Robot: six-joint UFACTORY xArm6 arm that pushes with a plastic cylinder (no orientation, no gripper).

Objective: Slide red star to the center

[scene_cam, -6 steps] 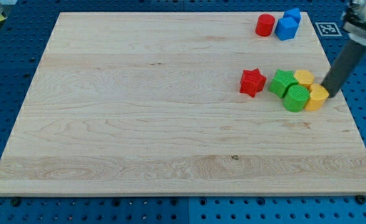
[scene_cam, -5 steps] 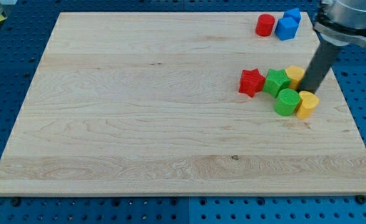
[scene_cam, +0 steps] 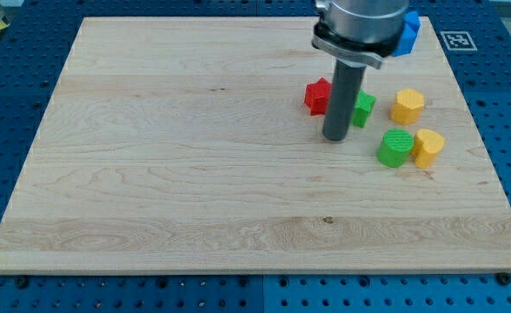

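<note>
The red star lies on the wooden board right of the middle, partly hidden behind my rod. My tip rests on the board just below and right of the star. A green block peeks out right of the rod. A green cylinder and a yellow heart-like block sit together further right. A yellow hexagonal block stands above them.
A blue block shows at the view's top right, partly behind the arm's body; the red cylinder seen earlier is hidden. A tag marker lies off the board's top right corner.
My tip has swept left from the board's right side through the cluster. The red star moved left and up, the green block followed it, and the cluster spread apart.
</note>
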